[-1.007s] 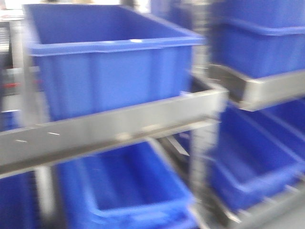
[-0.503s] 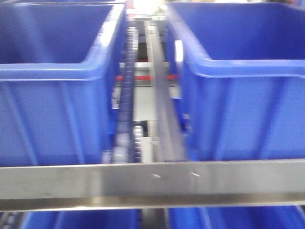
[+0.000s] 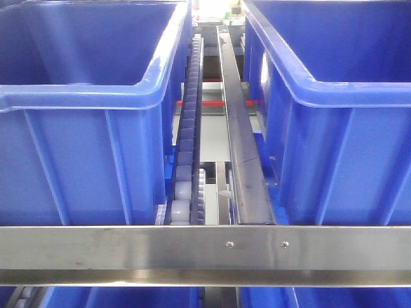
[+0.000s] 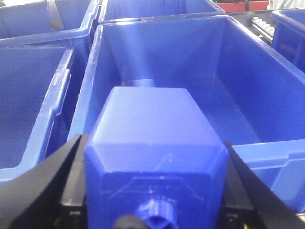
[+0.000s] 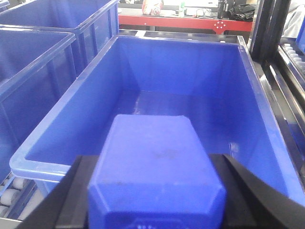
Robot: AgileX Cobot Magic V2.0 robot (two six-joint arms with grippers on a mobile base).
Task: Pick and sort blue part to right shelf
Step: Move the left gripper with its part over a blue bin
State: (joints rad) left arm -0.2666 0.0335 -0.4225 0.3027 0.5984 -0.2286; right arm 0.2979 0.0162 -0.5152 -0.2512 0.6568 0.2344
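Front view swung square onto right shelf (image 3: 359,253) since a second ago; blur gone. Steel front bar (image 3: 128,253) near; roller rail (image 3: 186,160) between left tub (image 3: 77,160) and right tub (image 3: 347,160). Left gripper (image 4: 152,183): clamped on blue part (image 4: 152,138), above near rim of one tub (image 4: 248,90). Right gripper (image 5: 152,191): clamped on second blue part (image 5: 155,157), above near end of another tub (image 5: 190,71).

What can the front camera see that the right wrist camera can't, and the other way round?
Front only: a steel bar across the front. Right wrist only: the right tool gripping a blue block above an open tub, and a red bench behind. Both: big blue tubs.
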